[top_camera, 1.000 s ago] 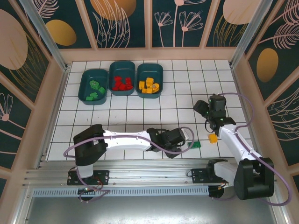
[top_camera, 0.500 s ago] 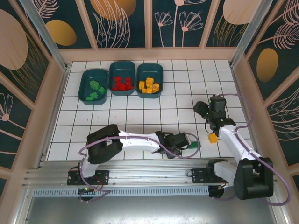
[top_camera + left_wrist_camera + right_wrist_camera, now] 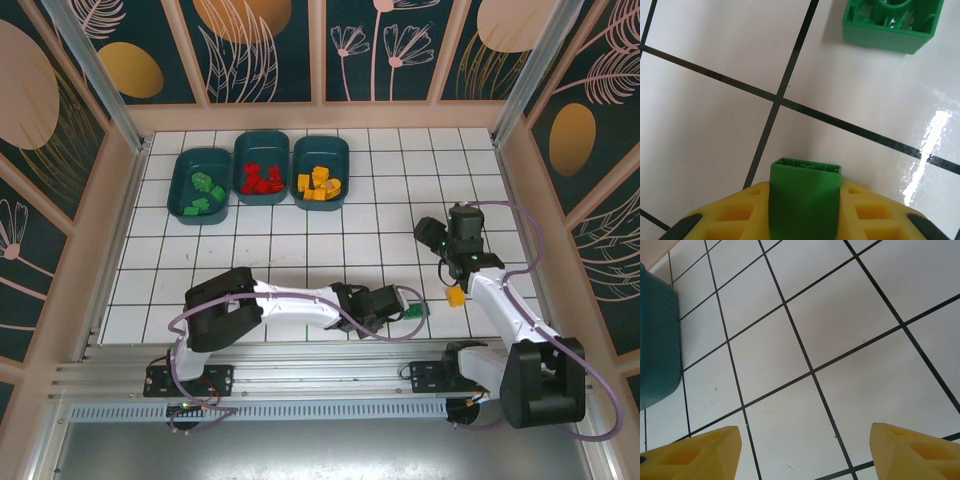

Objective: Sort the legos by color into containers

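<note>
My left gripper (image 3: 805,189) is shut on a green lego (image 3: 805,200), which stands upright between the yellow fingers just over the white tiles. A second green lego (image 3: 890,22) lies hollow side up a little beyond it. In the top view the left gripper (image 3: 400,308) is low near the front edge, with green (image 3: 414,313) at its tip. My right gripper (image 3: 447,242) hangs open over bare tiles, and its fingers (image 3: 695,452) have nothing between them. A yellow lego (image 3: 455,297) lies beside the right arm. Three teal containers hold green (image 3: 188,170), red (image 3: 243,150) and yellow (image 3: 334,152) legos.
A teal container wall (image 3: 657,340) stands at the left edge of the right wrist view. Patterned walls enclose the tiled floor (image 3: 300,240). The left arm (image 3: 290,298) lies stretched along the front row of tiles.
The left arm reached further down and its gripper shut on the green lego. The right arm has stayed where it was.
</note>
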You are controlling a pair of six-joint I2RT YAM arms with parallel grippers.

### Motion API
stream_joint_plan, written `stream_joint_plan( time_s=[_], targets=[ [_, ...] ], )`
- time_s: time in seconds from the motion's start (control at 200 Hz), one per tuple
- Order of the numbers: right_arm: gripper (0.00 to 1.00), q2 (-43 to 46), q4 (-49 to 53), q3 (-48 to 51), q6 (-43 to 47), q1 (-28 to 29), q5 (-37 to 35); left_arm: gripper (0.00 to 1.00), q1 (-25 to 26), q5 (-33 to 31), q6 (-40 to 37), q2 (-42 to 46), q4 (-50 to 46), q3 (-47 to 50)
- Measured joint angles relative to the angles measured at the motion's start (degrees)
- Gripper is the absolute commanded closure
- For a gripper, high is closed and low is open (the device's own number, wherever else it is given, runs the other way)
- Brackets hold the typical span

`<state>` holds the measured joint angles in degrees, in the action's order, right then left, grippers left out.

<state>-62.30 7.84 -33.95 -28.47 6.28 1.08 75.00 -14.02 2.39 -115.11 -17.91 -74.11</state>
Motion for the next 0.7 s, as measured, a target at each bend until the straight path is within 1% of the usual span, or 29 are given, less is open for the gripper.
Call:
stream_joint_plan(
  time_s=[0.185,0.475,0.596,0.701],
  targets=[
    [0.31,0.0,-0.2,0.0,-0.2,0.0,0.5,0.78,-1.6,0.7,1.0,1.1,0.3,1.2],
    [0.32,0.5,-0.4,0.4,-0.2,0.0,0.8,0.79,-7.9,2.0,2.4,6.1,-0.4,4.0],
    [0.32,0.5,-0.9,0.7,-0.4,0.0,1.6,0.79,-12.0,1.6,2.9,10.7,-0.7,4.7],
    [0.32,0.5,-1.7,1.2,-0.6,0.6,1.8,0.78,-18.6,1.6,3.8,15.5,-1.1,4.9]
  ],
)
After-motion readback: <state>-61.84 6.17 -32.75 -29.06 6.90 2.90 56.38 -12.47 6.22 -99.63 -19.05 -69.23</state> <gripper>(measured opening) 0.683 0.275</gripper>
